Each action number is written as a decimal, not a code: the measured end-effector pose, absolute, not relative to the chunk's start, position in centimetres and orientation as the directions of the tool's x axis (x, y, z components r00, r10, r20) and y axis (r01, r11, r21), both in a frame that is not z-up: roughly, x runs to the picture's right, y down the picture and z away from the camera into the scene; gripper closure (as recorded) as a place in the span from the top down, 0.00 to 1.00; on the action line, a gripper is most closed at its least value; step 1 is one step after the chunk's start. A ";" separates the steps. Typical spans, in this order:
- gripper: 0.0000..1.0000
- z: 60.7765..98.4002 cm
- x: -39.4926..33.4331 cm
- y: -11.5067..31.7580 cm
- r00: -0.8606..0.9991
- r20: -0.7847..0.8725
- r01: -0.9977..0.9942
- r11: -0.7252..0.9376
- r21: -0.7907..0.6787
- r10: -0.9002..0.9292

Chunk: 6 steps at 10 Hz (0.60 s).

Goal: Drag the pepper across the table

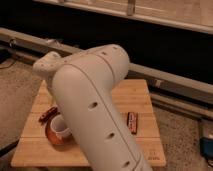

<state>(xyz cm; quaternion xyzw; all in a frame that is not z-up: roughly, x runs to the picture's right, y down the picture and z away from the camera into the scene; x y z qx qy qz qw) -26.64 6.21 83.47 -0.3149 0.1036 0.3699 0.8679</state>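
One bulky white robot arm [92,102] leans over one square light-wood plank table [139,95], hiding its gripper so I cannot tell its state, with one slender dark-red pepper [48,114] near the table's left edge, just beside one round copper-orange plate [51,136] holding one white cup [60,128], and one flat dark rectangular bar [132,121] on the arm's other side.

A round copper-orange plate [51,135] is sitting near the front-left of the bench [137,95], and the arm [95,110] is partly covering it. A white cup [60,128] is standing on the plate. A flat dark bar [132,122] is lying toward the right edge, well apart from the plate. A pale rail [172,80] is running behind the bench. The gripper is lying hidden behind the arm.
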 end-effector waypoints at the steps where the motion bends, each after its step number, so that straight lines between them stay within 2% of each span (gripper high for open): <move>1: 0.80 83.8 -27.4 6.7 0.697 -0.429 -0.716 0.513 -0.474 0.575; 6: 0.80 86.2 -31.3 8.9 0.630 -0.523 -0.776 0.435 -0.456 0.575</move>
